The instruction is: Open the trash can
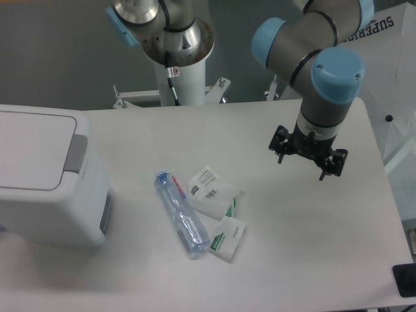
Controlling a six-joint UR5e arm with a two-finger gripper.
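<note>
Bottle (182,213) label red, unreadable; "SUPERIO" on banner (385,27). Trash can (45,175) lid down. End effector (308,156) empty, fingers apart, above worktop (312,247).

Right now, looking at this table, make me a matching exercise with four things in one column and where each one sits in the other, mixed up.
Things:
1. trash can
2. plastic bottle
3. claw
4. white packets

Places:
A. hanging above the table's right side
B. lying just right of the bottle
C. standing at the table's left edge, lid shut
D. lying on its side mid-table

Pairs: 1-C, 2-D, 3-A, 4-B
</note>
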